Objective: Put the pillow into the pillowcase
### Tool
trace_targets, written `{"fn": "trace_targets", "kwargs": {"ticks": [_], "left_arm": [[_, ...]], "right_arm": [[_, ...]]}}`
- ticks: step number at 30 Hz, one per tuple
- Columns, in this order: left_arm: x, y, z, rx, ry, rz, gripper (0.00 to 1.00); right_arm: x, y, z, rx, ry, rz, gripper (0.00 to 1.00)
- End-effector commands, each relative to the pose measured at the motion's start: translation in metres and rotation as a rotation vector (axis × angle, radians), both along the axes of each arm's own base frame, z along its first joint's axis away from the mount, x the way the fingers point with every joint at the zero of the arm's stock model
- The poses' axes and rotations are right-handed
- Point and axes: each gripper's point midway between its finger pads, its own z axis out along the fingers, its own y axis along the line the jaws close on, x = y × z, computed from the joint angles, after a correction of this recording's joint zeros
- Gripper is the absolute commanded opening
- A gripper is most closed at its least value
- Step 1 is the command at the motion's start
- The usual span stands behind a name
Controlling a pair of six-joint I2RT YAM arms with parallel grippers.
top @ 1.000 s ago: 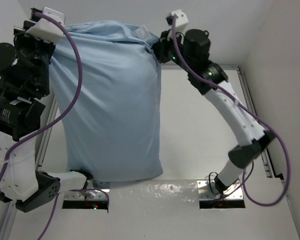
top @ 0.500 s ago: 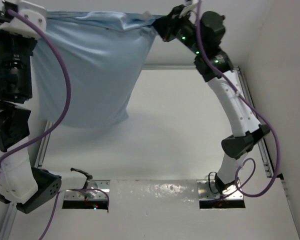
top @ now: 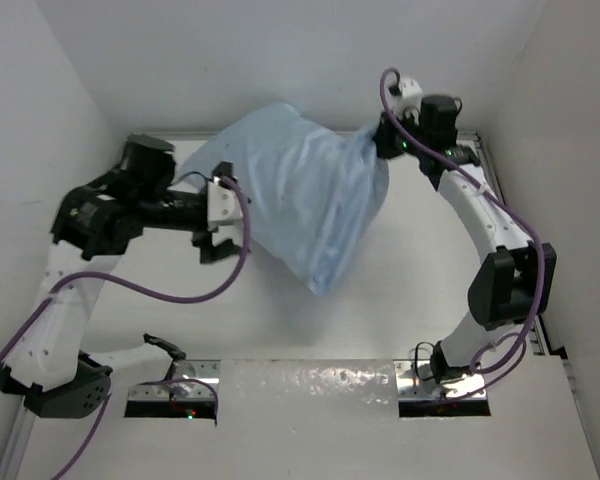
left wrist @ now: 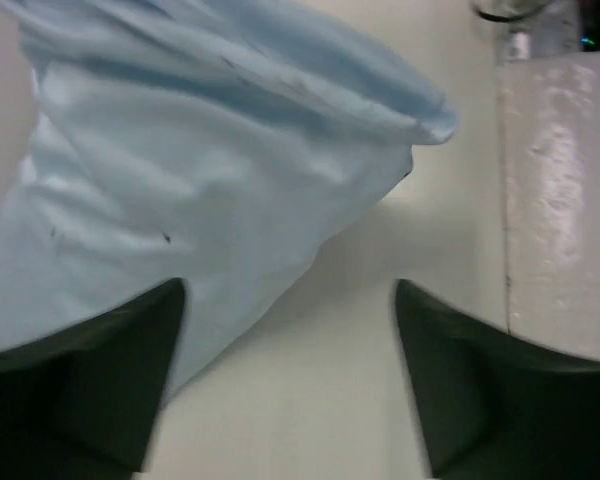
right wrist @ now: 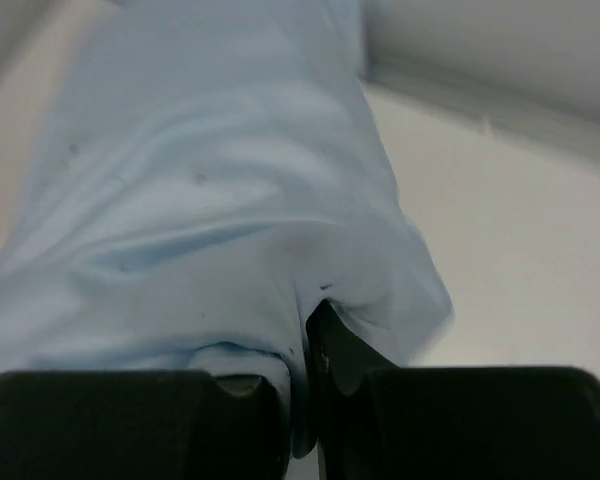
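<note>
The light blue pillowcase hangs bulging and wrinkled above the table from my right gripper. No white pillow shows; it is hidden. My right gripper is at the pillowcase's far right corner. In the right wrist view that gripper is shut on a fold of the pillowcase. My left gripper stands open just left of the blue fabric, apart from it. In the left wrist view its fingers are spread wide around bare table, and the left gripper has the pillowcase ahead of it to the upper left.
White walls close in the table on the left, back and right. A metal rail runs along the right side. Two mounting plates with a shiny taped strip between them sit at the near edge.
Both arms came down from a high lift, and the hanging pillowcase dropped toward the table. My left gripper let go of it and opened. The right gripper still pinches its corner.
</note>
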Motion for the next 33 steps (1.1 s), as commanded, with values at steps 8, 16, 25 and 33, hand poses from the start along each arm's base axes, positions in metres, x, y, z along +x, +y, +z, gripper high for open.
{"fn": "trace_targets", "kwargs": {"ticks": [8,16,25,33], "left_arm": [[0.007,-0.042,-0.011,-0.047,0.024,-0.024,1.00],[0.221,0.069,-0.108,0.033,0.118,0.946,1.00],[0.331,0.217,-0.218,-0.032,0.387,1.217,0.98],[0.348,0.248,-0.244,-0.072,0.375,1.225,1.00]], "right_arm": [[-0.034,-0.146,-0.070,-0.141,0.091,-0.442,0.39],[-0.020,-0.212,-0.060,-0.256,0.265,-0.804,0.75],[-0.040,-0.217,0.030,-0.021,0.127,-0.852,0.72],[-0.094,-0.279,0.008,0.079,0.081,-1.042,0.79]]}}
